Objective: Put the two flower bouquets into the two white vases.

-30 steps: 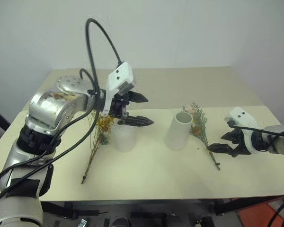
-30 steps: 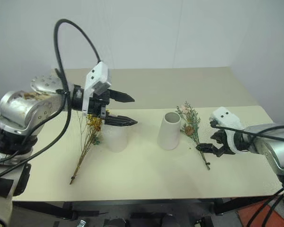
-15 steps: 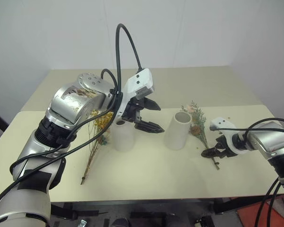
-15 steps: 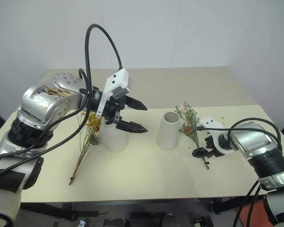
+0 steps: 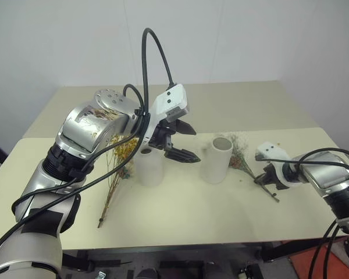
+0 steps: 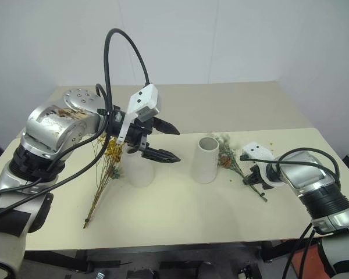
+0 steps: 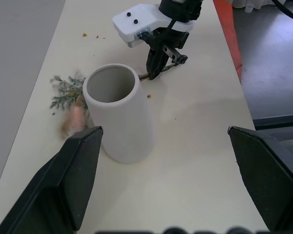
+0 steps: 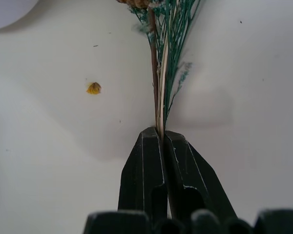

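Note:
The small grey-green bouquet point(image 5: 241, 154) lies on the table just right of the wide-mouthed white vase point(image 5: 216, 160). My right gripper point(image 5: 266, 179) is shut on its stems point(image 8: 158, 97) near their lower end, down at the tabletop. The other white vase point(image 5: 150, 168) stands to the left, and the bushy yellow bouquet point(image 5: 121, 157) lies flat beside it on its far left. Above and between the two vases hovers my left gripper point(image 5: 191, 142), open and holding nothing. The left wrist view looks down on the wide-mouthed vase point(image 7: 119, 114), with the right gripper point(image 7: 154, 72) beyond it.
The beige table point(image 5: 180, 215) has its front edge well in front of the vases and a wall behind. A few yellow crumbs point(image 8: 93, 88) lie near the right gripper. A black cable point(image 5: 154, 52) loops above my left arm.
My right gripper came down and forward to the grey-green bouquet's stems and shut on them. The bouquet has turned a little on the table. The left gripper stays open.

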{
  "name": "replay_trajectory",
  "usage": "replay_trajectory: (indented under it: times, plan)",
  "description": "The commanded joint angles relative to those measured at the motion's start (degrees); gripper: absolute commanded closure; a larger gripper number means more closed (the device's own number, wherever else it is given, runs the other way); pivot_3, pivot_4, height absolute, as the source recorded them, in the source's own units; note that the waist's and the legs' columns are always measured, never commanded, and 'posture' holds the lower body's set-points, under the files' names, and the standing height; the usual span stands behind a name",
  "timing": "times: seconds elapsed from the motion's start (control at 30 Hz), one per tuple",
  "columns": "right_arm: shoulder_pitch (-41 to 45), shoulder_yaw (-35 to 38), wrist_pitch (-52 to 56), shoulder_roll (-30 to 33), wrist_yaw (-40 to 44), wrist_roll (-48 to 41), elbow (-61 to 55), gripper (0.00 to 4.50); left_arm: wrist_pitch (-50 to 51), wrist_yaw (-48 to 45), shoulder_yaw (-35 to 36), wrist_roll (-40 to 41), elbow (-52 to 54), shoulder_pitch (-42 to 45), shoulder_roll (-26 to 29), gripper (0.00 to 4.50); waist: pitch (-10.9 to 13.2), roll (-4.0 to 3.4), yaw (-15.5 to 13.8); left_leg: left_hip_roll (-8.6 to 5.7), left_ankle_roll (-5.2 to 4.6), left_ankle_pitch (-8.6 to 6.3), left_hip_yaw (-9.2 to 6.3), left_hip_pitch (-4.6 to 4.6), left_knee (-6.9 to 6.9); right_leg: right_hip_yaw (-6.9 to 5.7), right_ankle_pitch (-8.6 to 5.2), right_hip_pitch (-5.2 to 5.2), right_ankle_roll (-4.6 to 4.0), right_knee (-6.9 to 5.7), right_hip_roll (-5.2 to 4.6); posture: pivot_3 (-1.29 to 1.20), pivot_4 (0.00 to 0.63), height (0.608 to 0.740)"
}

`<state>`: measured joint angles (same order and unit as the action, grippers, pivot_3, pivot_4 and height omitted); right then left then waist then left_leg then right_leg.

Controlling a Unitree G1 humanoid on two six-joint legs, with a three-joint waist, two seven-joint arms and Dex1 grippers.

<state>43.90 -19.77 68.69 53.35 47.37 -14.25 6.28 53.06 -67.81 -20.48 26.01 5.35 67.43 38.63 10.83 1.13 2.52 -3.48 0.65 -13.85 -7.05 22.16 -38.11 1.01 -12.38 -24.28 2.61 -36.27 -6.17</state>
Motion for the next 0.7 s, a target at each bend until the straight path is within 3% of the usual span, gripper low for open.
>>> replay_trajectory:
  times: [0.03, 0.13, 0.27, 0.37, 0.43, 0.7]
  plan:
    - [0.19, 5.67, 3.87, -1.29, -2.34, -0.68, 0.71, 4.45, -1.90, -0.71, 1.46, -0.96, 0.37, 0.49, 0.54, 0.00, 0.00, 0.00, -0.02, 0.00, 0.00, 0.00, 0.00, 0.00, 0.00, 0.01, 0.01, -0.01, -0.01, 0.00, 0.00, 0.00, 0.150, 0.740]
    - [1.40, 12.57, 6.54, -3.81, -5.95, -1.25, 1.98, 4.45, -2.42, -1.23, 1.58, -1.37, 0.10, 0.58, 0.48, 0.00, 0.00, 0.00, -0.06, -0.01, 0.00, 0.00, 0.00, 0.02, 0.00, 0.01, 0.04, -0.03, -0.07, -0.01, 0.00, 0.00, 0.150, 0.740]
    - [4.29, 29.37, 5.86, -11.41, -16.21, -1.36, 2.79, 4.45, -3.44, -1.94, 1.73, -1.92, -0.74, 0.59, 0.55, 0.00, 0.00, -0.01, -0.03, -0.04, 0.00, 0.00, 0.01, 0.02, 0.00, 0.09, 0.11, -0.07, -0.13, -0.04, 0.00, 0.00, 0.150, 0.740]
    - [5.13, 43.06, -3.86, -19.17, -23.31, -3.77, -1.45, 4.45, -4.11, -2.62, 1.93, -2.03, -1.12, 0.53, 0.74, 0.00, -0.01, -0.01, -0.10, -0.04, 0.00, 0.01, 0.02, 0.00, 0.00, 0.13, 0.13, -0.12, -0.15, -0.19, 0.00, 0.00, 0.150, 0.740]
    - [4.65, 48.16, -12.06, -23.52, -23.98, -6.75, -5.71, 4.45, -4.58, -3.25, 1.85, -2.05, -1.32, 0.46, 0.92, 0.00, -0.01, -0.02, -0.12, -0.04, 0.00, 0.01, 0.02, 0.02, 0.00, 0.12, 0.12, -0.17, -0.14, -0.39, 0.00, 0.00, 0.150, 0.740]
    - [6.15, 48.62, -19.84, -30.32, -20.68, -19.19, -18.05, 4.45, -5.24, -4.51, 1.62, -2.43, -1.39, -0.17, 1.08, 0.00, -0.02, -0.05, 0.24, -0.05, 0.00, 0.01, 0.07, -0.07, 0.00, 0.23, 0.12, -0.20, -0.14, -0.47, 0.00, 0.00, 0.150, 0.740]
